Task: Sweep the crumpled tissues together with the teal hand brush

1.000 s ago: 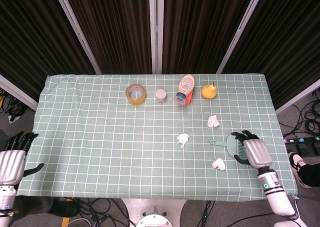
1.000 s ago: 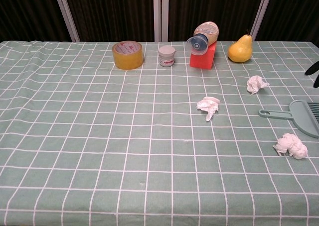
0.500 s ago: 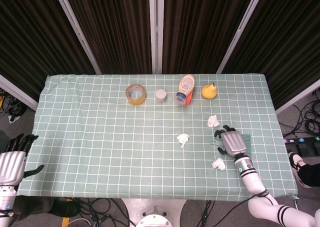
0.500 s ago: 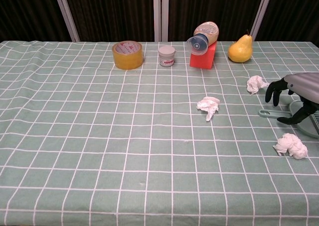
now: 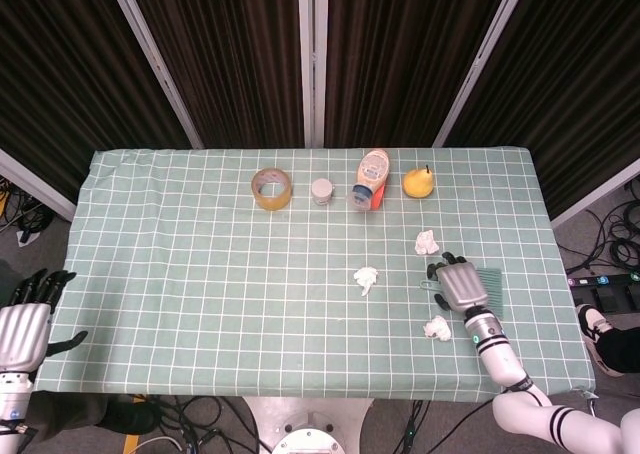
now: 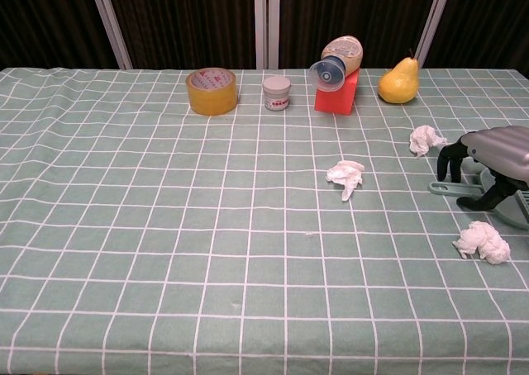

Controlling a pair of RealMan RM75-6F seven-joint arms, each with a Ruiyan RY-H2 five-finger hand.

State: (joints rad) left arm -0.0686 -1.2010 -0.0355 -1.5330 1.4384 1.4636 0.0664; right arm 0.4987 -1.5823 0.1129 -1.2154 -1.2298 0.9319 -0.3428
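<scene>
The teal hand brush (image 5: 491, 278) lies flat near the table's right side, its handle (image 6: 442, 188) pointing left. My right hand (image 5: 461, 287) arches over it, fingers (image 6: 451, 162) and thumb coming down on either side of the handle, not visibly clamped. Three crumpled tissues lie apart: one (image 6: 426, 139) just behind the hand, one (image 6: 345, 177) to its left, one (image 6: 483, 241) in front of it. In the head view they are the far tissue (image 5: 427, 241), the middle tissue (image 5: 366, 279) and the near tissue (image 5: 437, 327). My left hand (image 5: 25, 324) hangs off the table's left edge, fingers apart, holding nothing.
Along the back stand a yellow tape roll (image 6: 212, 91), a small white jar (image 6: 277, 93), a bottle (image 6: 337, 64) lying on a red block (image 6: 335, 96), and a pear (image 6: 398, 83). The checked cloth (image 6: 165, 226) covers the table.
My right hand swung in from the table's right edge onto the brush, then sank lower over the handle. The tissues and my left hand stayed put.
</scene>
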